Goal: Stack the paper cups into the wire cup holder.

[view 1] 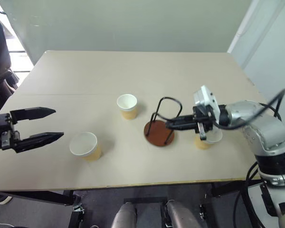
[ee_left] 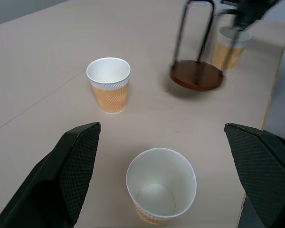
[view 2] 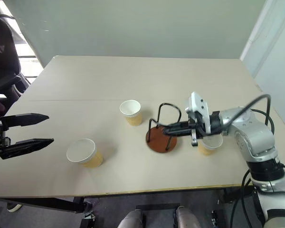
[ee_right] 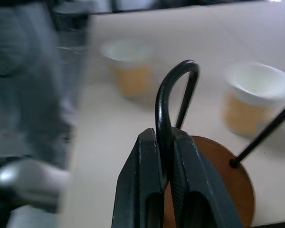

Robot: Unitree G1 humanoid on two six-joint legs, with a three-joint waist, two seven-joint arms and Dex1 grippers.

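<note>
So the wire cup holder (view 1: 159,129) sits roughly mid-desk, a bit toward the robot's right and near the front edge. It has a round reddish-brown base with thin black wire loops going up from it. The right gripper (view 1: 173,124) reaches in from the right side, pointing toward the robot's left, and its two black fingers (ee_right: 145,190) are pinched together on one of the wire loops. In the right wrist view you can see the loop running up from between the fingertips, with the brown disc just beyond them.

Three paper cups are standing upright on the beige desk (view 1: 133,71), mouths up, none of them in the holder. One cup (view 1: 127,106) is just to the left of the holder and a little further back, close to it but not touching. A second cup (view 1: 85,146) is further left and nearer the front edge, well apart from the holder. The third cup (view 1: 206,138) is on the holder's right side, mostly tucked behind the right gripper's wrist, so I can't tell if anything is touching it.

The left gripper (view 1: 53,124) hangs over the left front part of the desk with its fingers spread wide and nothing between them. In the left wrist view the nearest cup sits right out in front of the gap, with the other two cups and the holder beyond it.
</note>
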